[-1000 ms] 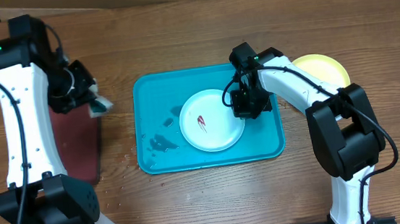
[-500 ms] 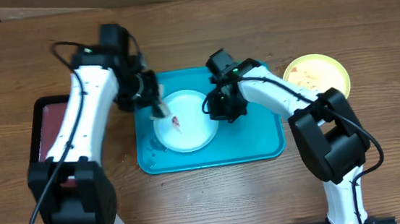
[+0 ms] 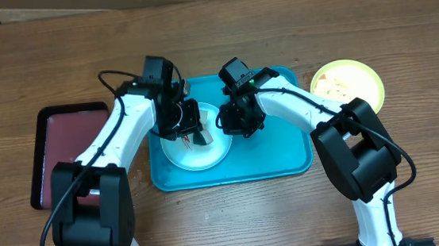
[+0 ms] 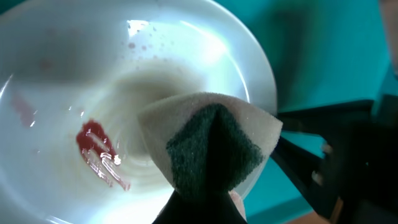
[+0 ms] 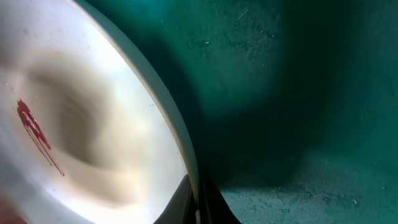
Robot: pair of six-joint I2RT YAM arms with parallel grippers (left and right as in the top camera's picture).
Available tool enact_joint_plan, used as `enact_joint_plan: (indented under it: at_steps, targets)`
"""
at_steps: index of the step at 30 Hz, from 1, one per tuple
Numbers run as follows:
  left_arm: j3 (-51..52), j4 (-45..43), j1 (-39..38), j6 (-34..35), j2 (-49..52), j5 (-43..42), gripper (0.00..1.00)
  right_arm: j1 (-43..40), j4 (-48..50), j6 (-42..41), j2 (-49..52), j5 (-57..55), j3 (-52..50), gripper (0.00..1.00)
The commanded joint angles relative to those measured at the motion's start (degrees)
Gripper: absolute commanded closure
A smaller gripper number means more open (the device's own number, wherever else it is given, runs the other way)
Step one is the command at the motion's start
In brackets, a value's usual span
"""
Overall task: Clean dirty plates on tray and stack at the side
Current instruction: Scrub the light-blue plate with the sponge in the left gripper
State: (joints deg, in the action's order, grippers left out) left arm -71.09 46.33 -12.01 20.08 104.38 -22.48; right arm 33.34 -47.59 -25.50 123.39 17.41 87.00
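Note:
A white plate (image 3: 194,149) with a red smear (image 4: 99,152) lies on the turquoise tray (image 3: 278,154). My left gripper (image 3: 196,133) is shut on a sponge (image 4: 208,140), white with a dark green face, and holds it over the plate's middle. My right gripper (image 3: 231,122) is shut on the plate's right rim (image 5: 186,168); the smear also shows in the right wrist view (image 5: 34,134). A yellow-green plate (image 3: 347,84) lies on the table right of the tray. The mint plate is out of view.
A dark maroon tray (image 3: 66,148) with a black rim sits at the left of the table. Wet patches mark the turquoise tray's floor. Both arms crowd over the tray.
My left arm has swung from the maroon tray onto the white plate with the sponge. My right gripper has slid the plate leftward across the tray.

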Motion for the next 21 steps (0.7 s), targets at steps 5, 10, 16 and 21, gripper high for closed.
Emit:
enact_joint_plan:
  at_steps: [5, 10, 16, 21]
  targets:
    - [6.03, -7.63, -0.07, 5.22, 1.33, -0.04, 0.96, 0.39, -0.24, -0.46, 4.52, -2.73, -1.55, 0.96]
    - [6.16, -7.78, -0.07, 5.68, 3.98, 6.40, 0.96, 0.39, -0.44, -0.44, 4.52, -2.73, -1.55, 0.96]
    - [6.16, -5.16, 0.42, 4.57, 7.61, 18.34, 0.96, 0.39, -1.14, 0.02, 4.52, -2.80, -1.55, 0.96]
    - [5.38, -1.33, 1.49, 4.55, 7.39, 29.07, 0.96, 0.39, -1.14, 0.20, 4.52, -3.63, -1.55, 0.96]
